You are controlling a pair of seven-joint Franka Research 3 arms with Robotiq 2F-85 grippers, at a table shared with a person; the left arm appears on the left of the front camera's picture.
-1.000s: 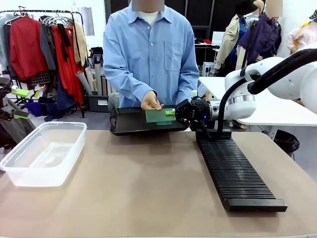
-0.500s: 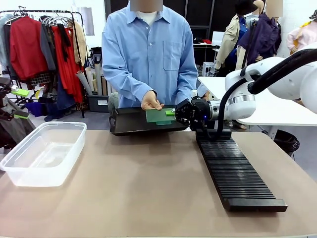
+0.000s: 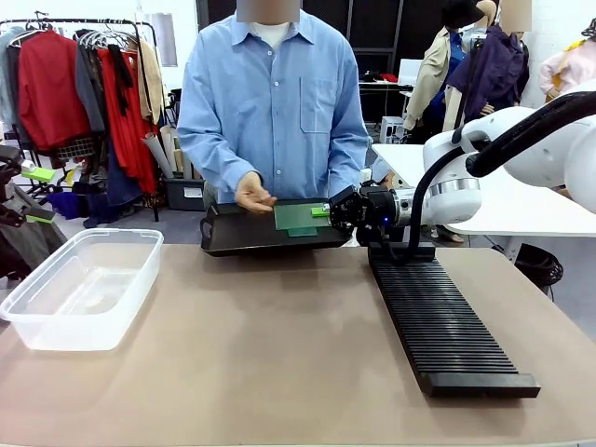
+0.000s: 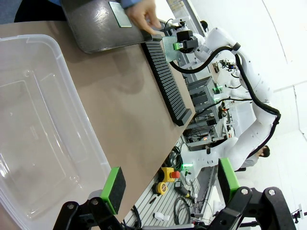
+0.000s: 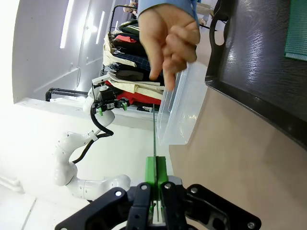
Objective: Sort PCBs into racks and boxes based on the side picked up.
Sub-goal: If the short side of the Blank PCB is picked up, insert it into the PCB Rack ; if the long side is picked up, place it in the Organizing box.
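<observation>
The right gripper point(image 3: 333, 212) pinches the right edge of a PCB point(image 3: 300, 216) flat over the black tray point(image 3: 242, 237) at the far side of the counter point(image 3: 279, 345), long axis left to right; its wrist camera shows the board edge-on, a thin green line between pressed-together jaws; the arm reaches in level past the rack point(image 3: 447, 326); a person's hand point(image 3: 253, 196) hovers nearby; the left gripper point(image 4: 170, 177), jaws spread, hangs above the clear box point(image 4: 29, 96).

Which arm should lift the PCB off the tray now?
Right. The right tool is shut on the PCB at the tray, next to the rack. The left tool hangs open by the box, well away from the tray.
</observation>
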